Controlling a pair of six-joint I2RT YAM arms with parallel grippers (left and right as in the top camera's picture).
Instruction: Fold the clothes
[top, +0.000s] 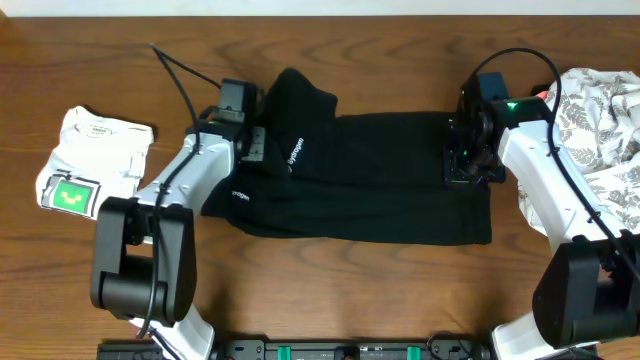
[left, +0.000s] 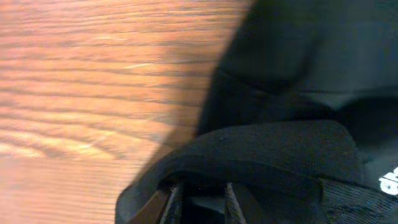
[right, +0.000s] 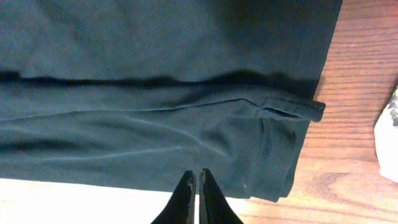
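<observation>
A black garment (top: 380, 180) lies spread across the middle of the wooden table, with small white logos near its left end. That left end is bunched and lifted into a fold (top: 300, 100). My left gripper (top: 253, 143) is at this end. In the left wrist view its fingers (left: 199, 190) are wrapped in black fabric (left: 280, 149), slightly open. My right gripper (top: 465, 160) is over the garment's right end. In the right wrist view its fingers (right: 196, 177) are pressed together with nothing between them, above the flat black cloth (right: 155, 93) near its hem.
A folded white garment (top: 95, 155) with a green patch lies at the left. A white leaf-patterned cloth (top: 600, 120) is heaped at the right edge, beside the right arm. Bare wood lies in front of the black garment.
</observation>
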